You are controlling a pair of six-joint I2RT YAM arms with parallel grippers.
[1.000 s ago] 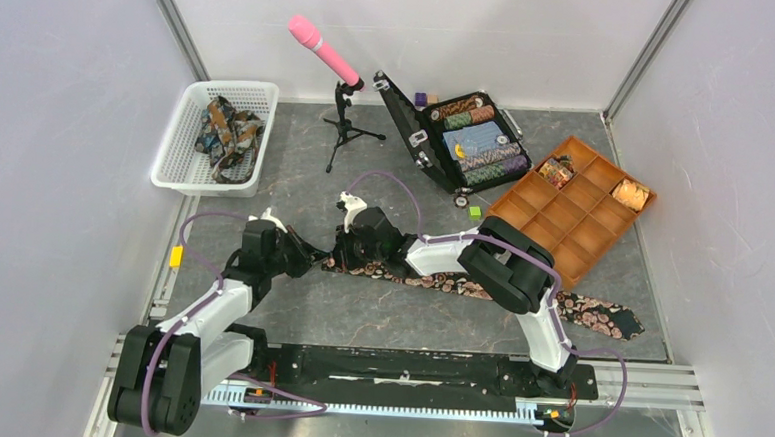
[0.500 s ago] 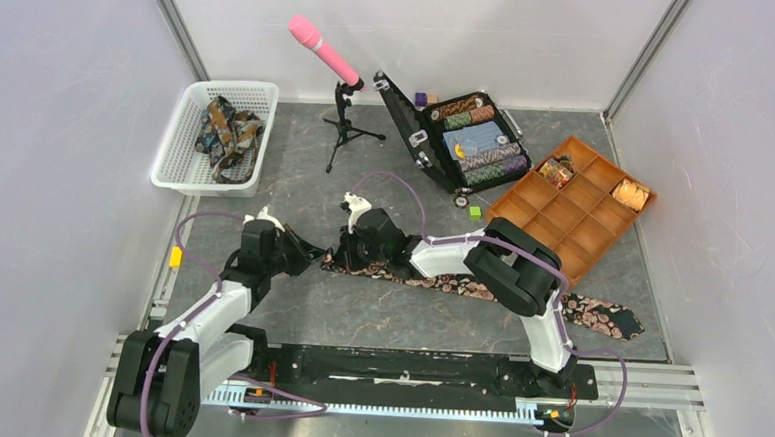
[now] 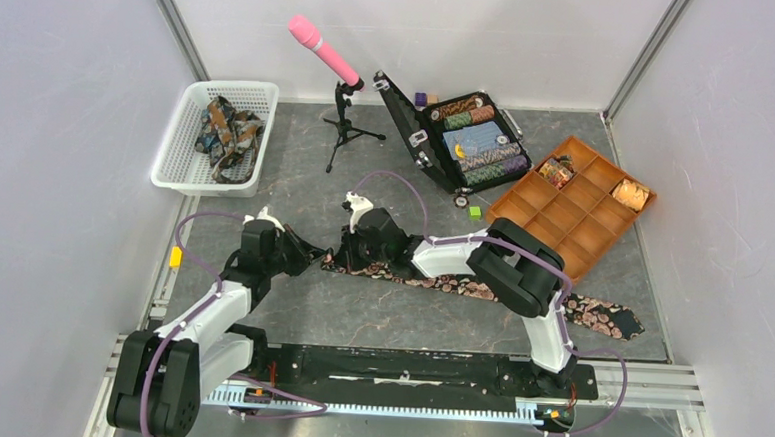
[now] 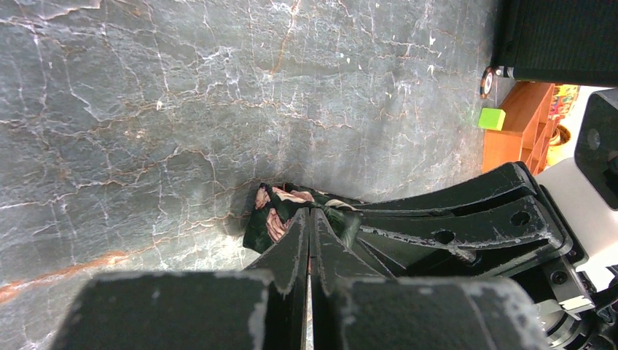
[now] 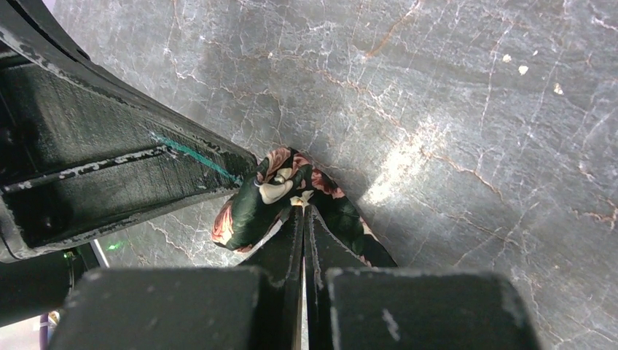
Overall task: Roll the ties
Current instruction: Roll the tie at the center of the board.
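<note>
Tie (image 3: pixel 604 316), dark floral (pink blooms), stretched flat

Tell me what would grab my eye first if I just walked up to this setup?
Probably the two arms bent inward, the left gripper and right gripper both shut and meeting at the narrow end of a long patterned tie stretched across the dark marbled table. Behind them, a bright pink microphone stands at the back, with an open case of poker chips beside it.
</note>
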